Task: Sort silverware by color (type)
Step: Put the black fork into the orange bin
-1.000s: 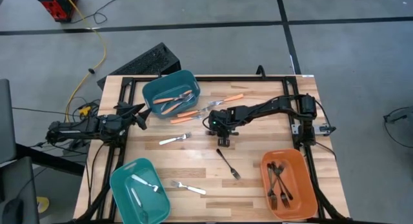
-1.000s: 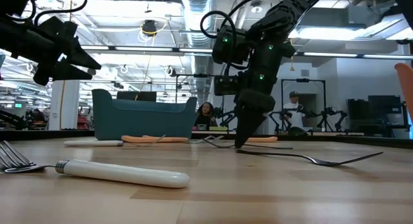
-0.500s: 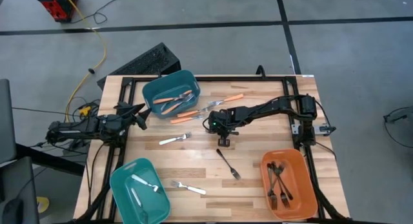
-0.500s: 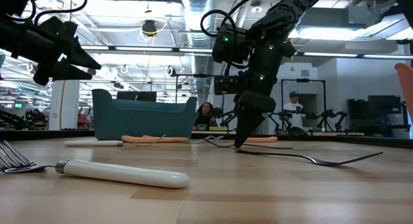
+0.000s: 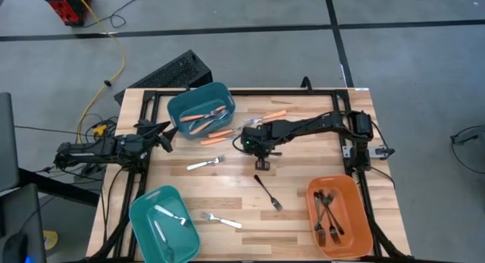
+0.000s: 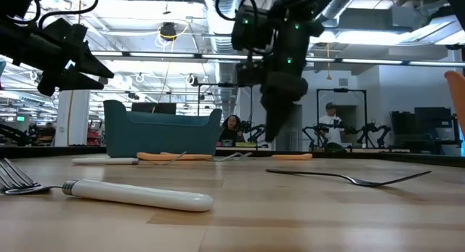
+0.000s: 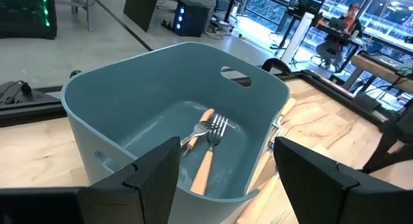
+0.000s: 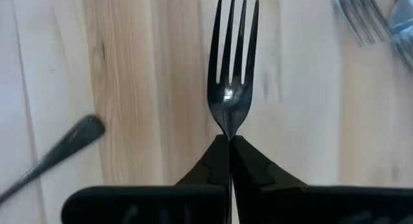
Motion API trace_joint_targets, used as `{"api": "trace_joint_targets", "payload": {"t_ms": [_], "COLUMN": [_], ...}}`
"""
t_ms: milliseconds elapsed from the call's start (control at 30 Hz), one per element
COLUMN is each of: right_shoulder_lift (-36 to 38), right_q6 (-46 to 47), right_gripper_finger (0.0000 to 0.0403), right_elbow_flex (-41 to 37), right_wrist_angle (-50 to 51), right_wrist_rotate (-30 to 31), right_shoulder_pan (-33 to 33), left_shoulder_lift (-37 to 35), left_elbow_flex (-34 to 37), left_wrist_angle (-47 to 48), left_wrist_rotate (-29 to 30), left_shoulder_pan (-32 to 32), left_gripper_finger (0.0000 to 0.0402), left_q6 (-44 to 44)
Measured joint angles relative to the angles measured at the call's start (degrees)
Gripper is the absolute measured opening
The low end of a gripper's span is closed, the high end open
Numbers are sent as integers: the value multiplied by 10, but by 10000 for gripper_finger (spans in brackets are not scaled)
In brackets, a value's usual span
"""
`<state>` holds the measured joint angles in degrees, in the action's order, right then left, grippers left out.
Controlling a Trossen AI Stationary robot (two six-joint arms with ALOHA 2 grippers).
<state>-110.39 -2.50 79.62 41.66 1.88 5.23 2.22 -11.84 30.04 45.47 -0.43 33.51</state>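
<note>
Pinching a black fork by the neck, the right tool has its two dark fingers pressed together on the stem just below the tines, with pale wood grain showing behind it. In the high view this right tool sits just below the middle of the frame, over the wooden surface; in the low view it hangs clear of the boards near the top centre.

A second black fork lies loose on the surface below the right tool, a little right of centre, and its handle end shows at the left edge of the right wrist view.

Toward the upper left of the surface stands a teal bin with orange-handled forks inside; more orange-handled forks lie on the wood just right of it. A white fork rests left of centre, and another white fork lies near the bottom edge. At the lower left a second teal bin holds a white fork. The orange bin at the lower right holds several black forks.

The left tool waits at the left edge of the surface, its fingers spread apart and pointed at the upper teal bin, holding nothing.
</note>
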Motion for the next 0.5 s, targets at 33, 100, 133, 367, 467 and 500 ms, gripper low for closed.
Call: {"api": "trace_joint_targets", "payload": {"t_ms": [33,100,133,367,467,500], "right_shoulder_lift": [0,0,0,0,0,0], "right_q6": [-6,-10,-10,-34,-41,-41], "right_gripper_finger": [22,22,22,30,27,25], "right_elbow_flex": [10,26,35,95,117,125], "right_wrist_angle": [4,16,28,92,108,116], "right_wrist_rotate": [0,3,4,4,4,4], "right_shoulder_pan": [0,0,0,-5,-10,-11], "left_shoulder_lift": [0,0,0,0,0,0], "left_elbow_flex": [0,0,0,0,0,0], "left_wrist_angle": [0,0,0,0,0,0], "left_wrist_rotate": [0,1,2,2,2,2], "left_shoulder_pan": [0,0,0,0,0,0], "left_gripper_finger": [235,235,235,235,235,235], "left_q6": [-1,-3,-3,-8,-13,-13]}}
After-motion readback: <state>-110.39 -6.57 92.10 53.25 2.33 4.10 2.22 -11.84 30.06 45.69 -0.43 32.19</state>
